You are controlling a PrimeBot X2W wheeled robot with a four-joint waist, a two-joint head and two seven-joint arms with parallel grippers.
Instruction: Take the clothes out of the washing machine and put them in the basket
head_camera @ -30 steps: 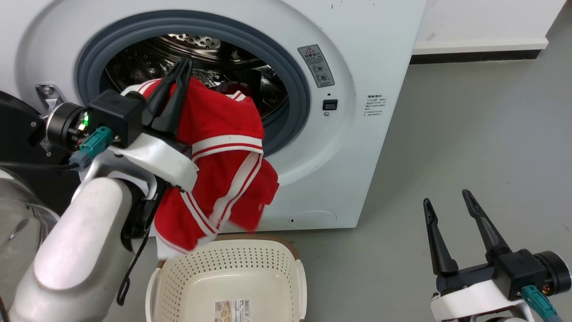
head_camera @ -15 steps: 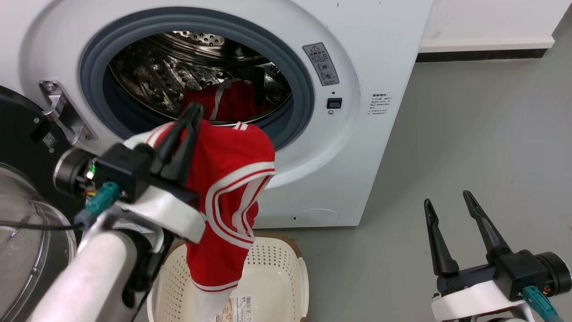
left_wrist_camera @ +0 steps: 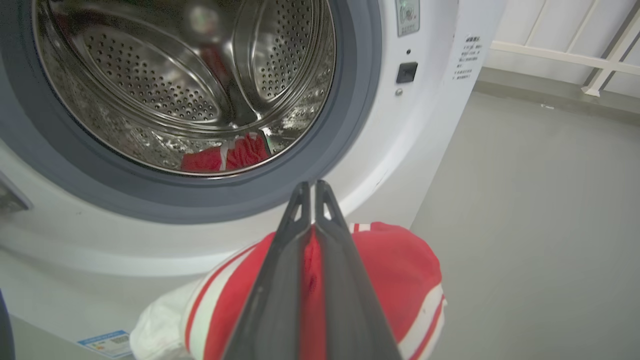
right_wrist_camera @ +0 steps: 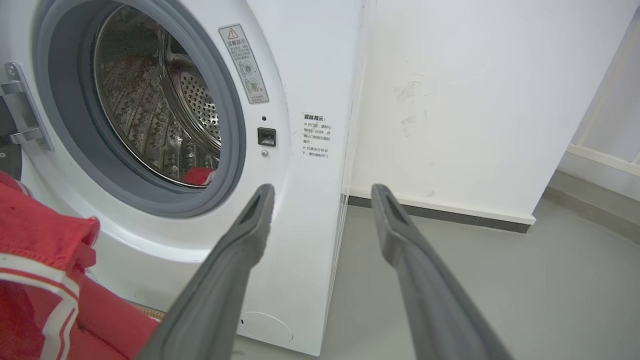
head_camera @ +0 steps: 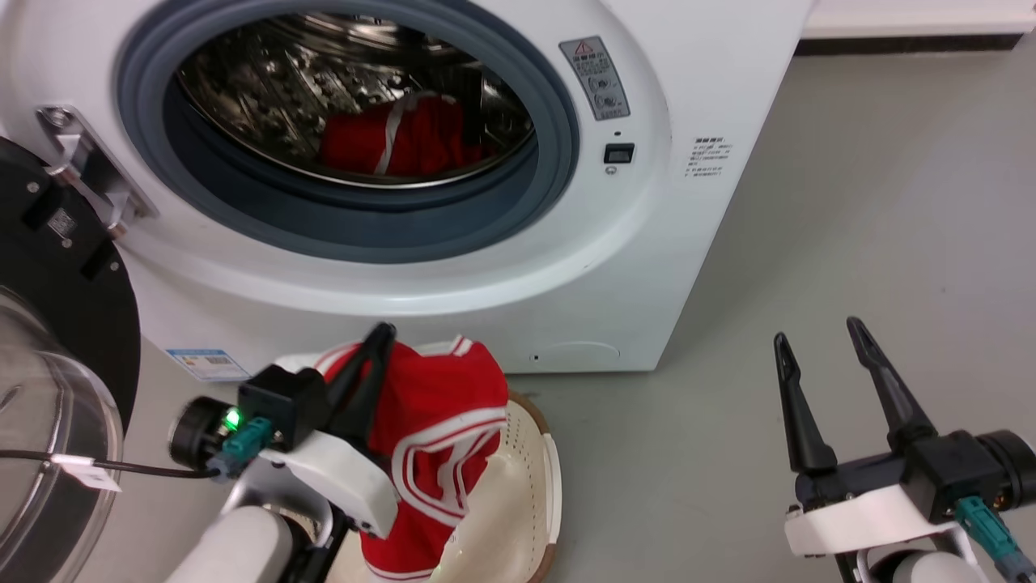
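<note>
My left gripper (head_camera: 380, 334) (left_wrist_camera: 311, 186) is shut on a red garment with white stripes (head_camera: 441, 429) (left_wrist_camera: 395, 265), which hangs down into the cream basket (head_camera: 538, 478) on the floor before the washing machine (head_camera: 688, 97). The same garment fills the lower left of the right wrist view (right_wrist_camera: 35, 280). Another red garment (head_camera: 396, 139) (left_wrist_camera: 225, 157) (right_wrist_camera: 199, 176) lies at the bottom of the steel drum, behind the grey-rimmed porthole (head_camera: 558, 146). My right gripper (head_camera: 819, 330) (right_wrist_camera: 320, 192) stands open over the grey floor to the right, holding nothing.
The machine's black-framed glass door (head_camera: 57, 364) hangs open at the left, close to my left arm. Grey floor (head_camera: 850, 202) stretches to the right of the machine. A white wall with a dark skirting (right_wrist_camera: 450, 215) runs behind.
My left gripper has carried the red garment down from the porthole to the basket, and its lower part now lies in the basket. The head camera has tilted downward. The right gripper has moved slightly.
</note>
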